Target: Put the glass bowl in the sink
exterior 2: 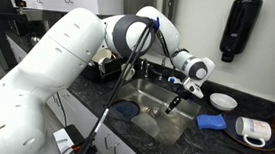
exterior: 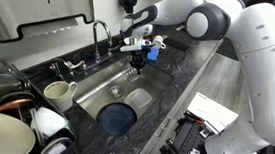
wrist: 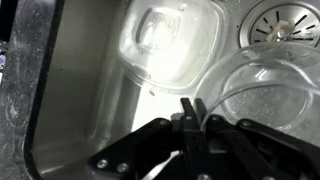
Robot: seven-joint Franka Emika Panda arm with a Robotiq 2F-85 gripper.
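In the wrist view my gripper is shut on the thin rim of the glass bowl, which hangs to the right of the fingers over the sink. The bowl is see-through with a pale rim. The round drain lies beyond it. In both exterior views the gripper hovers above the steel sink, near its end by the blue item. The bowl is too faint to make out there.
A clear squarish container lies on the sink floor. A dark blue round dish sits in the basin. A blue item, white bowl and mug stand on the counter. The faucet curves behind; dishes pile beside it.
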